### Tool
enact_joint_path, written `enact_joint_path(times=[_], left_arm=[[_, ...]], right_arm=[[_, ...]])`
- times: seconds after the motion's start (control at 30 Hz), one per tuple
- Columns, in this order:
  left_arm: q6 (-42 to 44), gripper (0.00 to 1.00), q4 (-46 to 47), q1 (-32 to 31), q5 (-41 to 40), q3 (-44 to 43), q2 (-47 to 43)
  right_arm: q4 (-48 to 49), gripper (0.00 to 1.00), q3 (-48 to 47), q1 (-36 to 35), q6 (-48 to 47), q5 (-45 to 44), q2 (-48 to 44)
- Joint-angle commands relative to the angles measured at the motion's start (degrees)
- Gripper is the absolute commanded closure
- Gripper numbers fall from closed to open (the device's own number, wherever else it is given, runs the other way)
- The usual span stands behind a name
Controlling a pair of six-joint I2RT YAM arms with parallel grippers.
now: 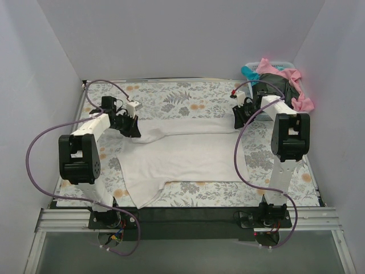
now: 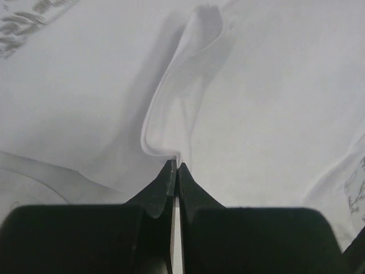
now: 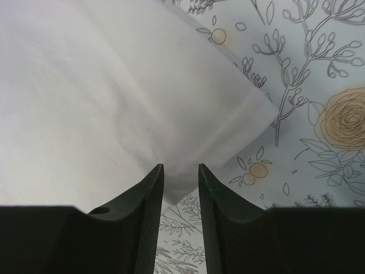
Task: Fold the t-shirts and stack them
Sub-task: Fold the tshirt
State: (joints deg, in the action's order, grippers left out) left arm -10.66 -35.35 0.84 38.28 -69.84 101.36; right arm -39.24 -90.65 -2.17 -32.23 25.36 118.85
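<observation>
**Fold pinched: left gripper (image 2: 175,169) grips white t-shirt (image 2: 256,103), right gripper (image 3: 181,174) straddles its corner**

The left fingers are clenched on a raised fold, with cloth spreading ahead of them. The right fingers stand released, the shirt's hemmed corner lying between them and the printed sheet (image 3: 319,68) ahead and to their right.

Arms (image 1: 91,127): white links, black joint housings, looping purple cables (image 1: 34,142); black tapered end effector fingers (image 2: 159,188).

A floral printed sheet (image 1: 171,97) lies spread flat, a pale basket (image 1: 251,64) at its far-right corner
</observation>
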Motion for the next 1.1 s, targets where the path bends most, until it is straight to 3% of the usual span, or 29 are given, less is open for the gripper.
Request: enact_joint_path(times=[0.0, 0.13, 0.17, 0.3, 0.4, 0.53, 0.7, 0.83, 0.87, 1.07], left_arm=[[13.3, 0.98, -7.6, -0.1, 1.1, 5.1, -2.7], [17.9, 0.80, -11.3, -1.8, 0.1, 6.5, -3.7], [18.2, 0.71, -11.4, -1.8, 0.6, 6.4, -4.2], [18.2, 0.62, -11.4, -1.9, 2.9, 3.4, -6.0], [14.0, 0.51, -10.5, -2.1, 5.5, -1.8, -4.7], [2.3, 0.43, -2.0, -4.6, 3.7, -6.0, 0.0], [-3.9, 0.48, 7.4, -10.2, -7.2, -7.1, 5.9], [-5.8, 0.53, 5.4, -10.9, -2.0, -10.2, 9.9], [-6.1, 0.59, 4.5, -11.1, 0.1, -10.6, 10.3], [-0.8, 0.67, -3.5, -16.1, 3.4, -5.5, 8.5]], right_arm=[[-1.1, 0.68, 2.1, -0.1, -2.1, -0.3, -4.1], [-1.3, 0.70, 3.6, -0.2, -2.9, -0.7, -4.9], [-1.4, 0.71, 3.9, -0.1, -3.1, -0.8, -5.1], [-1.8, 0.75, 3.6, -0.1, -4.0, -1.3, -5.8], [-2.0, 0.79, 2.4, -0.1, -4.3, -2.1, -6.1], [-2.1, 0.79, -0.5, 0.0, -3.4, -1.6, -5.9], [-2.2, 0.81, -2.9, 0.0, -1.9, -0.8, -4.3], [-2.1, 0.81, -3.9, -0.1, -0.8, 0.2, -2.7], [-2.2, 0.81, -4.4, -0.1, -0.5, 0.4, -1.8], [-2.2, 0.83, -5.3, -0.1, 0.4, 0.4, 0.2]])
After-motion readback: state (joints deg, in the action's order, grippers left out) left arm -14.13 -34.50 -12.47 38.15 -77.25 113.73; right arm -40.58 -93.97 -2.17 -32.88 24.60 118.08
